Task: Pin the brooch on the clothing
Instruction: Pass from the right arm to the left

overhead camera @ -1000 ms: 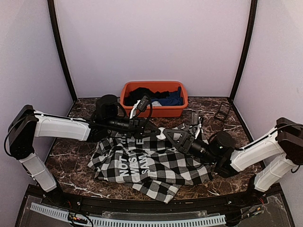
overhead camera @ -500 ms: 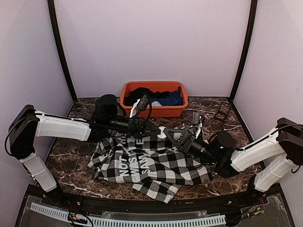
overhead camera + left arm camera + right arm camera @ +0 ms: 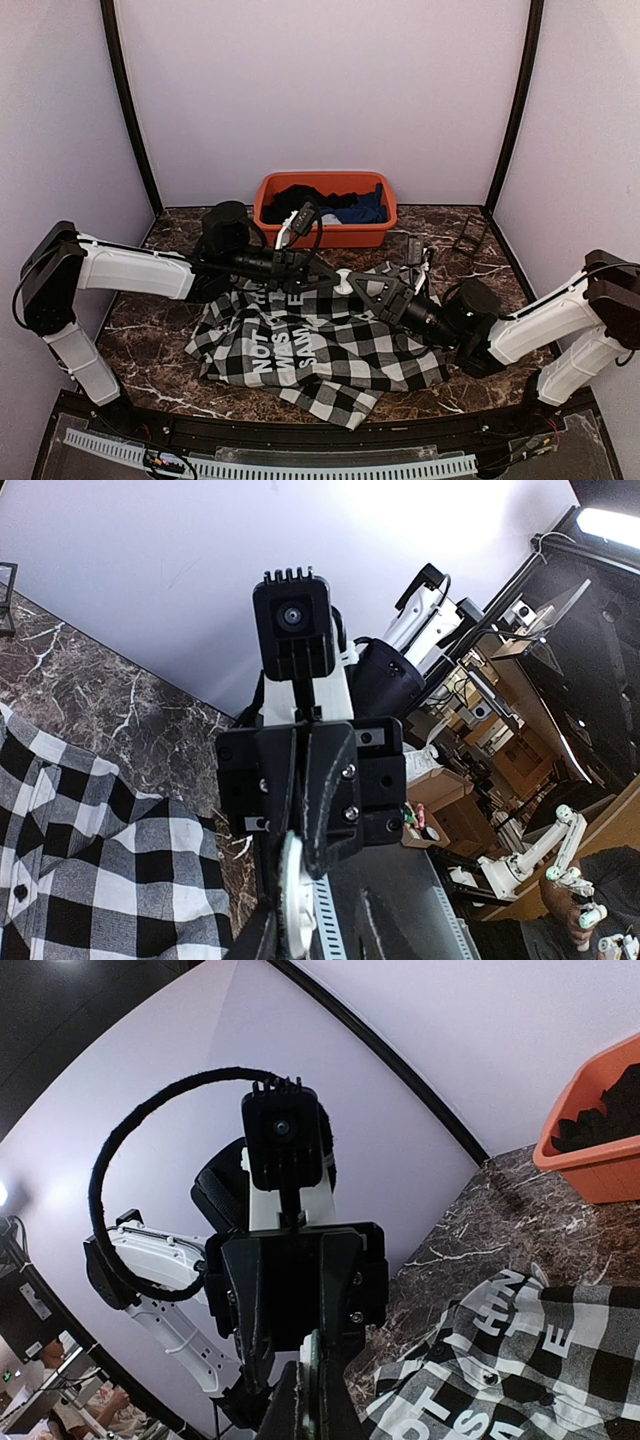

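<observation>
The white round brooch (image 3: 343,277) hangs in the air between my two grippers, over the upper edge of the black-and-white check shirt (image 3: 300,345) with white block letters. My right gripper (image 3: 352,283) is shut on the brooch, which shows edge-on in the right wrist view (image 3: 311,1366). My left gripper (image 3: 332,280) faces it with its jaws apart on either side of the brooch (image 3: 290,890). The shirt lies rumpled and also shows in the left wrist view (image 3: 80,880) and the right wrist view (image 3: 540,1360).
An orange bin (image 3: 325,237) with black and blue garments stands at the back of the marble table. A small black stand (image 3: 468,236) sits at the back right. Purple walls close in on three sides.
The right gripper and the brooch have shifted slightly to the right. The shirt has not moved.
</observation>
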